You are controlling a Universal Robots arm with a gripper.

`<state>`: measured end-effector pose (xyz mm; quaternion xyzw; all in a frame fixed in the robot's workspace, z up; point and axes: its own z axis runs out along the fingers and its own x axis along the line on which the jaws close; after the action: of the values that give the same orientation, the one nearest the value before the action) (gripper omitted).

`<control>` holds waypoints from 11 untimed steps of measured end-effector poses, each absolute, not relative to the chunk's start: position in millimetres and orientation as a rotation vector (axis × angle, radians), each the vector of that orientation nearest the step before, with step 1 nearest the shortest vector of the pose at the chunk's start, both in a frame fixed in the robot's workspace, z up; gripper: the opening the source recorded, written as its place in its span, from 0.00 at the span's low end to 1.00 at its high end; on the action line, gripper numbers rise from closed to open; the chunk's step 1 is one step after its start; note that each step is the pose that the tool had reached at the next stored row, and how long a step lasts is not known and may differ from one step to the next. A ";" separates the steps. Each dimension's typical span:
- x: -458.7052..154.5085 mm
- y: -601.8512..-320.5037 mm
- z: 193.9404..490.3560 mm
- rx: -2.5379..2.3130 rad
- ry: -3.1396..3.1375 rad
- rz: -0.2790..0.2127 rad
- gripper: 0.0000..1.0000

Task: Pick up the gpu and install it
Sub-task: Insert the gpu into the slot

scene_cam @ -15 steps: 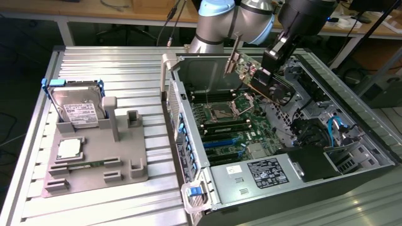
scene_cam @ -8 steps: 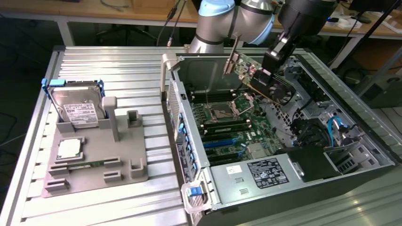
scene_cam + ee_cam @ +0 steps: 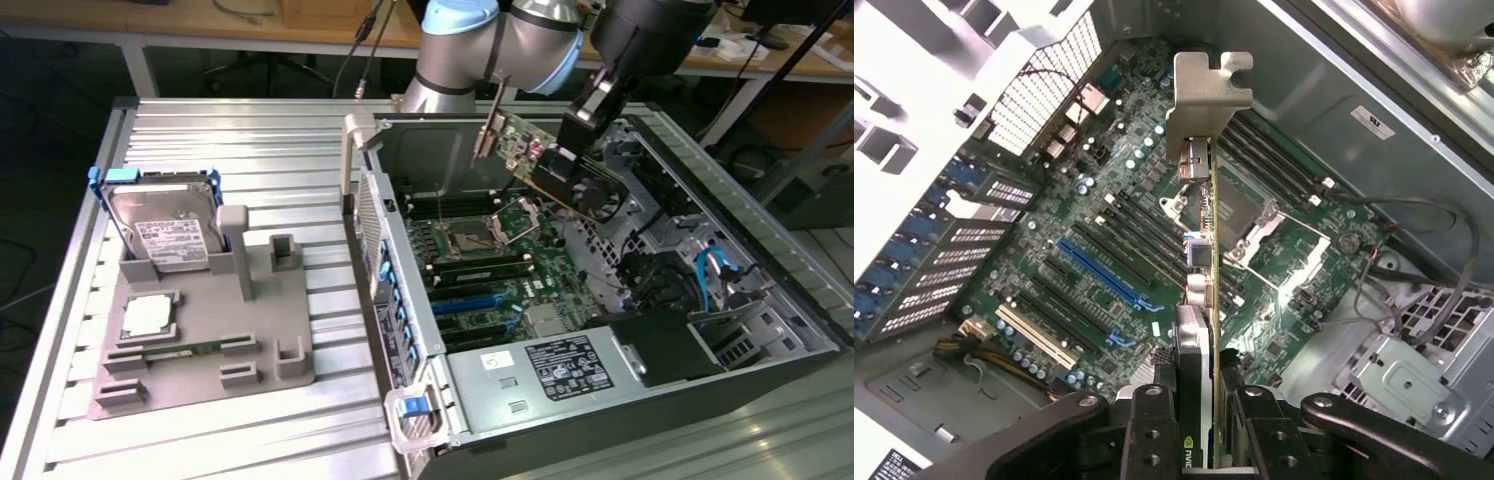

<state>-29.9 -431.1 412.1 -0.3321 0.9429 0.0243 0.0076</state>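
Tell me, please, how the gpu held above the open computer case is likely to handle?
The gpu is probably stiff: it juts straight from the gripper without sagging. Clamped only across its thin body, it may pivot if its metal bracket bumps the computer case. Its exposed green circuit board looks fragile, so knocks seem risky.

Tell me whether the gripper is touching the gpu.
Touching. In the wrist view the gripper clamps both faces of the gpu, holding it above the motherboard.
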 end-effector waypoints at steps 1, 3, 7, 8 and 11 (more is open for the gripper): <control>-29.9 -431.1 412.1 -1.044 2.946 0.076 0.27; -29.9 -431.1 412.1 -1.057 2.942 0.076 0.27; -29.9 -431.1 412.1 -1.104 2.925 0.077 0.27; -29.9 -431.1 412.1 -1.111 2.923 0.077 0.27; -29.9 -431.1 412.1 -1.131 2.915 0.077 0.27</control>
<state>-29.9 -431.1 412.1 -0.3616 0.9320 0.0245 0.0068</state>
